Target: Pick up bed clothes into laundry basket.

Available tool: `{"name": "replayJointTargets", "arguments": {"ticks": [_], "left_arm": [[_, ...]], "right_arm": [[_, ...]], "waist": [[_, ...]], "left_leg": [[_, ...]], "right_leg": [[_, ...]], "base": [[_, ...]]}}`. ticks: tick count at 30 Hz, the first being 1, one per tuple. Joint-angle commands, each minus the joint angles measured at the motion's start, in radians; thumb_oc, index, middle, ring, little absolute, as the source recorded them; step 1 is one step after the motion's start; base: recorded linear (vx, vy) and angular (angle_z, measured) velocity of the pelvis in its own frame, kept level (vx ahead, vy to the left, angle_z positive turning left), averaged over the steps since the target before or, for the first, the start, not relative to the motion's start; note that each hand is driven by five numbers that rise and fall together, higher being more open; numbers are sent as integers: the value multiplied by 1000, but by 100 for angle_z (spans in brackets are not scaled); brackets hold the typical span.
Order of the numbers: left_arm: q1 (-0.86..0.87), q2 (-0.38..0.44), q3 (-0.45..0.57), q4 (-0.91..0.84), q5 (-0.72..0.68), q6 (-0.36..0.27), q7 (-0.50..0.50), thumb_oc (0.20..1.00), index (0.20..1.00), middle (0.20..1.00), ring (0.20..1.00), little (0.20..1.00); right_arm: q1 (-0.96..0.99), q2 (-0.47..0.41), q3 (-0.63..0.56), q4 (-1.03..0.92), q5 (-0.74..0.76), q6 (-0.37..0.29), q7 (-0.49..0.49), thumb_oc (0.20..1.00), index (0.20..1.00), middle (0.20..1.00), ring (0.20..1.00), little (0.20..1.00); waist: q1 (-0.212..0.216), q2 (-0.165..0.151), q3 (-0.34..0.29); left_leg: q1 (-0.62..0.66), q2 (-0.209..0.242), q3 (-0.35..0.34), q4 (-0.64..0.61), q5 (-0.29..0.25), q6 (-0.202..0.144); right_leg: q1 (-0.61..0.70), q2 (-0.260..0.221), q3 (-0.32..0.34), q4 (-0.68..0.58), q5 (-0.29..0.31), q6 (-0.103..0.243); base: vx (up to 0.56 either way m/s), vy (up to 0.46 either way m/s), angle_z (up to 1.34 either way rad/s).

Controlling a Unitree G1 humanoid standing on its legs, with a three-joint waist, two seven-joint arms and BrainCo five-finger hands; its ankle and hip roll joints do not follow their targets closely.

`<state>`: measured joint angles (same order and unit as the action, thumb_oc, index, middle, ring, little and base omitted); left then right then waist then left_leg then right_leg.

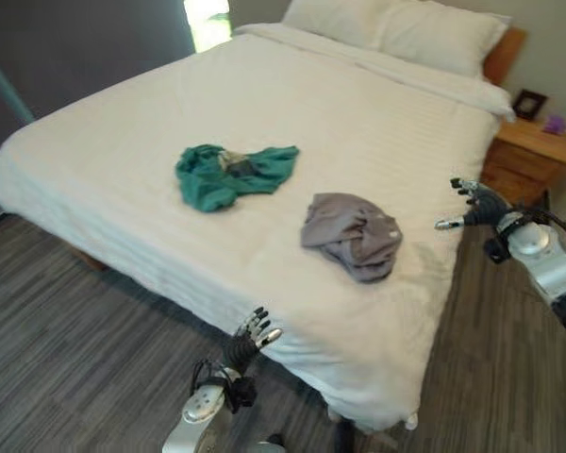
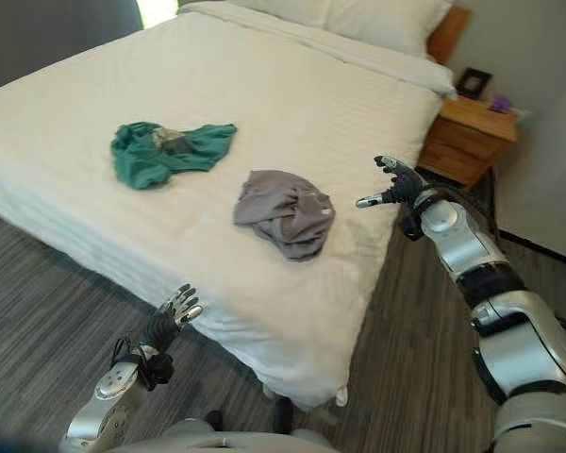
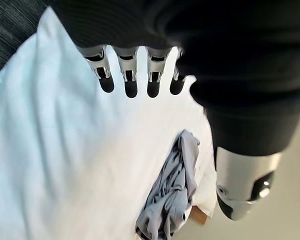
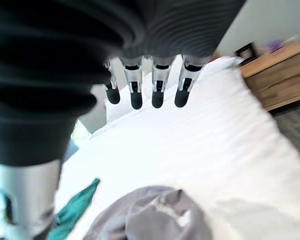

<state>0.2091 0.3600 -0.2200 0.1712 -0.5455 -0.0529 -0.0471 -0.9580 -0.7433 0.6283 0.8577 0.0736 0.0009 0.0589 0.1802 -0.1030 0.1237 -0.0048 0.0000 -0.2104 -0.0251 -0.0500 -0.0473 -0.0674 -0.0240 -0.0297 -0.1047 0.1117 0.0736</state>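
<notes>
Two garments lie on the bed (image 1: 377, 123), and both are untouched: a green top (image 1: 231, 175) toward the middle of the mattress and a grey top (image 1: 354, 233) nearer the foot-side corner, well apart from each other. No laundry basket can be seen, so where the clothes must go cannot be told from here.

The right robot hand (image 2: 396, 187) hovers off the bed's side edge, just beside the grey top's end of the mattress, fingers straight and spread, holding nothing. The left robot hand (image 1: 253, 335) is low at the foot edge of the bed, fingers likewise relaxed and empty; its wrist view looks along the sheet toward the grey heap.

The step in hand looks like a reach for the grey top, since it is the nearer piece to both hands. To do it well, the right hand should travel in over the mattress and come down on the bunched centre of the heap rather than a loose edge, so the fingers gather several folds at once and nothing trails. Keep the fingers spread until they press into the cloth, then curl them. The white sheet beneath is smooth and could be pinched along with the garment, so the grab should stay shallow. Lift straight up before swinging away, checking no sleeve drags.
</notes>
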Motion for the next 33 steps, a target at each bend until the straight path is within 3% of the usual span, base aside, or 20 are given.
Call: {"name": "replayJointTargets", "arguments": {"ticks": [1, 6, 13, 14, 15, 19, 22, 27, 28, 30, 33], "left_arm": [[-62, 42, -13, -64, -41, -39, 2, 1000, 1000, 1000, 1000, 1000], [-69, 63, -21, -61, -60, -50, 9, 1000, 1000, 1000, 1000, 1000], [-103, 32, -41, -40, -62, -53, 27, 1000, 1000, 1000, 1000, 1000], [-112, 23, -42, -37, -59, -54, 30, 1000, 1000, 1000, 1000, 1000], [-124, 14, -46, -28, -56, -56, 32, 1000, 1000, 1000, 1000, 1000], [-134, -7, -23, -11, -58, -67, 59, 1000, 1000, 1000, 1000, 1000], [-131, -10, -12, -14, -61, -71, 69, 1000, 1000, 1000, 1000, 1000], [-128, -19, 86, 1, -90, -83, 95, 1000, 1000, 1000, 1000, 1000], [-127, -18, 84, 1, -90, -82, 95, 1000, 1000, 1000, 1000, 1000], [-149, 14, 153, 5, -77, -91, 97, 1000, 1000, 1000, 1000, 1000], [-219, 65, 268, 31, -46, -111, 143, 1000, 1000, 1000, 1000, 1000]], "right_arm": [[-134, -25, -16, 83, -49, -5, -70, 1000, 1000, 1000, 1000, 1000], [-247, 33, 70, 293, -207, 5, -116, 1000, 1000, 1000, 1000, 1000], [-155, 88, 53, 409, -270, 16, -121, 1000, 1000, 1000, 1000, 1000], [-128, 101, 58, 412, -289, 16, -114, 558, 558, 558, 558, 558], [-91, 120, 59, 413, -311, 14, -112, 200, 200, 200, 200, 200], [87, 201, 45, 331, -338, 14, -90, 200, 200, 200, 200, 200], [138, 207, 34, 305, -342, 16, -91, 200, 200, 200, 200, 200], [418, 101, -101, 84, -358, 18, -85, 200, 200, 200, 200, 200], [424, 99, -105, 78, -359, 20, -83, 200, 200, 200, 200, 200], [594, 15, -237, -83, -354, 19, -58, 200, 200, 200, 200, 200], [775, -32, -414, -248, -315, 24, -53, 200, 200, 200, 200, 200]], "waist": [[34, -1, 33], [72, 36, 89], [105, 69, 141], [107, 72, 145], [108, 75, 148], [76, 69, 140], [66, 67, 135], [-14, 67, 119], [-12, 68, 120], [-53, 72, 126], [-96, 84, 128]], "left_leg": [[-61, -53, -47, -46, 122, 13], [-170, -74, -106, -55, 172, -6], [-244, -74, -120, -56, 196, -16], [-246, -73, -119, -56, 195, -17], [-246, -72, -116, -56, 193, -16], [-226, -65, -99, -58, 181, -17], [-218, -64, -96, -60, 177, -16], [-162, -64, -69, -40, 144, -20], [-159, -64, -70, -39, 143, -20], [-165, -64, -22, 112, 102, -51], [-200, -20, 12, 223, 153, -81]], "right_leg": [[41, 25, -50, 17, -63, 31], [-55, 26, -114, 17, -48, 31], [-119, 25, -136, 17, -39, 32], [-118, 26, -138, 17, -42, 32], [-117, 26, -136, 17, -44, 32], [-99, 28, -116, 17, -59, 25], [-92, 28, -110, 17, -63, 24], [-40, 12, -98, 33, -91, 17], [-37, 12, -98, 34, -92, 17], [-8, -7, -91, 78, -125, 4], [49, -42, -38, 107, -149, 9]], "base": [[-143, -45, 41], [-130, -16, 45], [-56, -4, 21], [0, 0, 0], [27, 19, -3], [43, 26, -4], [32, 27, -16], [63, 28, -9], [69, 44, 2], [57, 58, 17], [72, 179, 13]]}}
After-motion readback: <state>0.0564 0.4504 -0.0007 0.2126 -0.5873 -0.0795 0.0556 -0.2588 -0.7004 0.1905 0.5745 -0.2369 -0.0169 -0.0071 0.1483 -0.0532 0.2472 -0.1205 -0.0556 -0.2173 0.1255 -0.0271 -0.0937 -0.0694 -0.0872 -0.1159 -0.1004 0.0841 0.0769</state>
